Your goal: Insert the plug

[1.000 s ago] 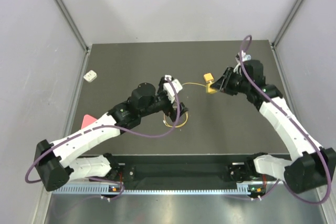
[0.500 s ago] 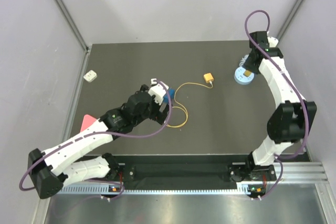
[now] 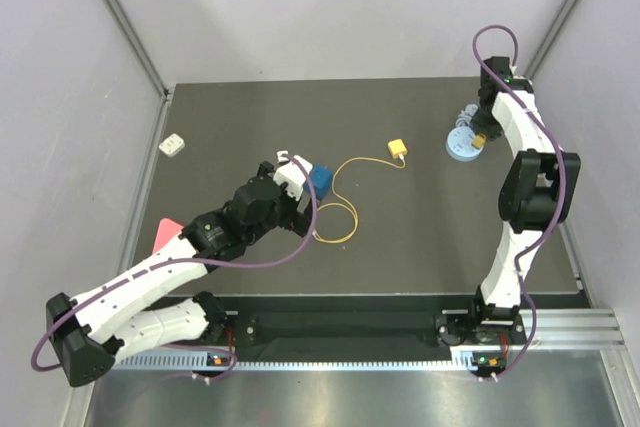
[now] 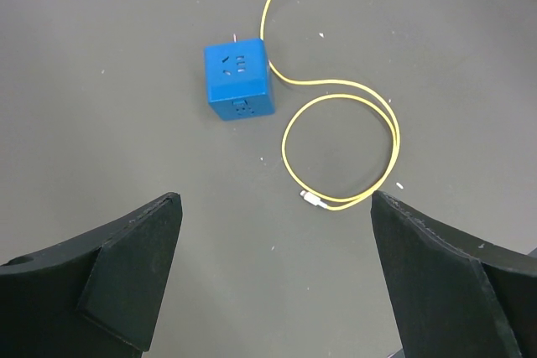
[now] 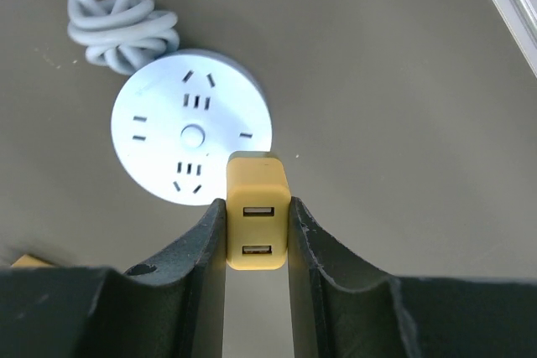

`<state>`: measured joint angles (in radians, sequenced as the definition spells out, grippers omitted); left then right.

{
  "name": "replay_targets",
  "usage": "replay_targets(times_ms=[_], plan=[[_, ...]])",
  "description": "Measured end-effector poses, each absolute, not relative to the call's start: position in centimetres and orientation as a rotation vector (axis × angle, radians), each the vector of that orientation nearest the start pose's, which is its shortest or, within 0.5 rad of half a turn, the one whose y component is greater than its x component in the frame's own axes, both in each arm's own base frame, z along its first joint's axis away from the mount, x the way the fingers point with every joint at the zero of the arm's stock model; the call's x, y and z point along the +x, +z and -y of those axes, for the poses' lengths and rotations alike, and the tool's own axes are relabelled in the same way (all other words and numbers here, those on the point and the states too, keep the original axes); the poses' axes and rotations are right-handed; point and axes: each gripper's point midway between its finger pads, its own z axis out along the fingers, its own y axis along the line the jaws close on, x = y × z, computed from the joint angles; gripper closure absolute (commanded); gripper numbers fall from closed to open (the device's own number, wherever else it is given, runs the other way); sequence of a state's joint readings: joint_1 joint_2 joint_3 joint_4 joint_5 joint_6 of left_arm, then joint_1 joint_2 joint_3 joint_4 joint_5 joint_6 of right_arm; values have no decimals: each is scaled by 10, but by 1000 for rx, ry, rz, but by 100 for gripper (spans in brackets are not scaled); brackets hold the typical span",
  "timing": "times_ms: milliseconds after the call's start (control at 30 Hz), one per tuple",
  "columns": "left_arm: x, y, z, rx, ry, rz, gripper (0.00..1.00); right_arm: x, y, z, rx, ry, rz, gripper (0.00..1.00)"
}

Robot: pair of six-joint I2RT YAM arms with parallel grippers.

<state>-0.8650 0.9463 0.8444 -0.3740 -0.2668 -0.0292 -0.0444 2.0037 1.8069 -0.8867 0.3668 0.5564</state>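
The right hand [image 5: 258, 207] is pinching a yellow charger block [image 5: 258, 180] over the round socket [image 5: 159, 136], likely aligning it; the left hand [image 4: 274, 203] is gaping wide.

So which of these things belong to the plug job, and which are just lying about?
Job in hand:
- plug, yellow, no cord, clamped in the right gripper
- round socket, white

Seemingly lying about:
- yellow block, corded
- blue cube
- white piece, far left
- pink piece, left edge
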Motion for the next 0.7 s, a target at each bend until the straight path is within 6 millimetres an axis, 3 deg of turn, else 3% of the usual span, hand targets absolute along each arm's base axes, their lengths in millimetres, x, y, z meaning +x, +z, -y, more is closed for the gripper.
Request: replay_targets(times_ms=[233,467,700], plan=[[237,209,211,686,-290,-1939,1,467,120,74,891,-263,-2414,100],[239,208,210,684,-279,-1944,2,473,118,71,889,-224,-2409,100],[240,208,209,677,-268,-1943,2,480,101,69,895,-209,-2424,100]])
